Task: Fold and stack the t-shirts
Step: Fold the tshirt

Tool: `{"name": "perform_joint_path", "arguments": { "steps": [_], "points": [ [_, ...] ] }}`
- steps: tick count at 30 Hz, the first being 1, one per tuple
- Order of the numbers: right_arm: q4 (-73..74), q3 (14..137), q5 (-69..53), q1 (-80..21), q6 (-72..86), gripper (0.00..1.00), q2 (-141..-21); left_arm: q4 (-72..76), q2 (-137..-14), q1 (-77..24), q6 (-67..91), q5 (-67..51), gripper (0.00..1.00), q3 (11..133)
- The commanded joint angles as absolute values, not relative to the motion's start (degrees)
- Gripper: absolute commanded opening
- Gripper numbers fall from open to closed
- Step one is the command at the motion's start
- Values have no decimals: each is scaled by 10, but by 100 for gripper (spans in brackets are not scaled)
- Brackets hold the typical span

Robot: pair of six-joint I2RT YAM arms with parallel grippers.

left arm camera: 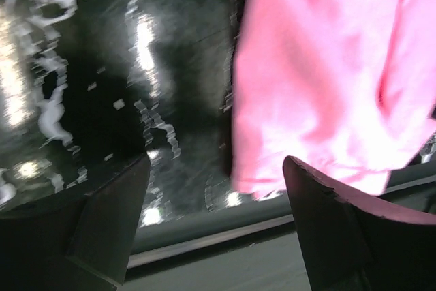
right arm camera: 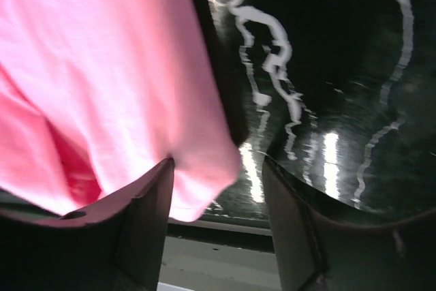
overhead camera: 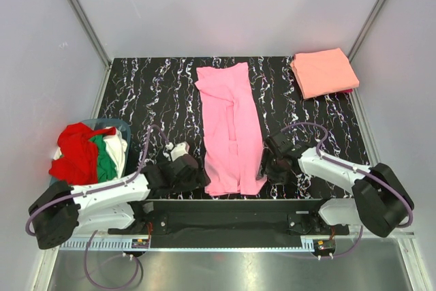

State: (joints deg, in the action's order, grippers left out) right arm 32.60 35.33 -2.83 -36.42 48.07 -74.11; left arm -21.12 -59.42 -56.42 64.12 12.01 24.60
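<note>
A pink t-shirt (overhead camera: 230, 127) lies flat, folded into a long strip, down the middle of the black marbled table (overhead camera: 157, 93). Far to its right, a folded salmon-orange t-shirt (overhead camera: 323, 71) sits at the table's back corner. Well to its left, a round basket (overhead camera: 127, 126) holds a crumpled red shirt (overhead camera: 76, 151), green shirt (overhead camera: 104, 160) and white shirt (overhead camera: 117, 149). Your left gripper (left arm camera: 214, 195) sits just left of the pink t-shirt's near hem, fingers spread, pinching nothing. Your right gripper (right arm camera: 218, 195) sits just right of that hem, fingers apart. The hem's corner reaches into the gap without being pinched, and whether it touches a finger is unclear. Both wrist views are blurred. From above, the dark grippers merge with the black table.
</note>
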Motion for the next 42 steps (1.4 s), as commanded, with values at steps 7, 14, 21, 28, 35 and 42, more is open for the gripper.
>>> {"name": "perform_joint_path", "arguments": {
  "steps": [7, 14, 21, 28, 35, 42],
  "points": [
    [243, 342, -59, -363, 487, 49, -775, -50, -697, -576, 671, 83, 54, 235],
    [260, 338, -72, -364, 493, 0, -748, -205, -658, -650, 708, 156, 0, 308],
    [330, 323, -58, -423, 564, 31, -636, -324, -604, -709, 769, 185, 13, 345],
    [346, 280, -35, -460, 602, 76, -612, -288, -626, -739, 786, 159, 75, 311],
    [308, 255, -45, -465, 614, 60, -634, -255, -657, -752, 799, 151, 74, 309],
    [284, 272, -23, -468, 601, 32, -670, -184, -700, -756, 792, 143, 53, 294]
  ]
}}
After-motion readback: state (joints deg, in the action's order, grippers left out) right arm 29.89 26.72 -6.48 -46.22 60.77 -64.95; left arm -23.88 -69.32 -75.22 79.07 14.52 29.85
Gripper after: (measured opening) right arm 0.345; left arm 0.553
